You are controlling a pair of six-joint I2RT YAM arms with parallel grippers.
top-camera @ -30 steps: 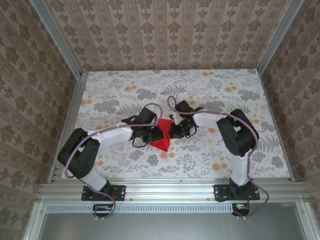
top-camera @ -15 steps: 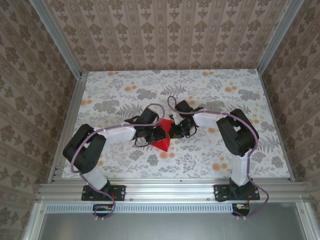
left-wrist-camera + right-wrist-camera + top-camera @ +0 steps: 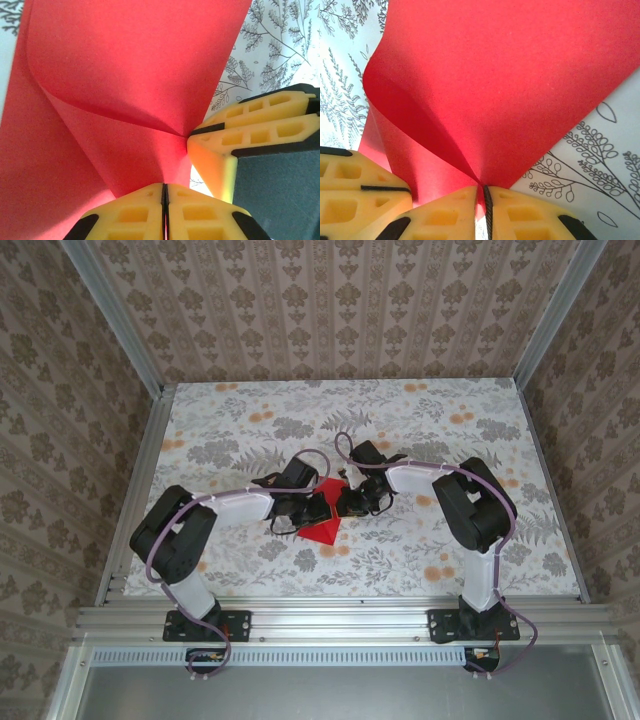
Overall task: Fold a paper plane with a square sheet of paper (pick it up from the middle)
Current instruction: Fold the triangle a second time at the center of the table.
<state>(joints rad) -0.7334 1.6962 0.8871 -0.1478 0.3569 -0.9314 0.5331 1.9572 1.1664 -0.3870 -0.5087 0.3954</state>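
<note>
Red sheet of paper (image 3: pixel 323 523): mid-table, between the two arms, bowed into soft curved flaps. No sharp crease visible at the pinch.

Left hand (image 3: pixel 164 189): clamped shut on the sheet. Right hand (image 3: pixel 486 190): likewise clamped on it. The two pinches sit just beside each other.

Risks, as judged:
- Hands drawing apart would tear the thin paper between the pinches.
- Uneven travel would set a crooked crease.
- A shallow bite could let the sheet slip down onto the table (image 3: pixel 430 420).

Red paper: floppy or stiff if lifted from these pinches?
Probably floppy: the red paper curves softly away from the left gripper and right gripper. Likely light; the thin sheet may tear if they pull apart.
</note>
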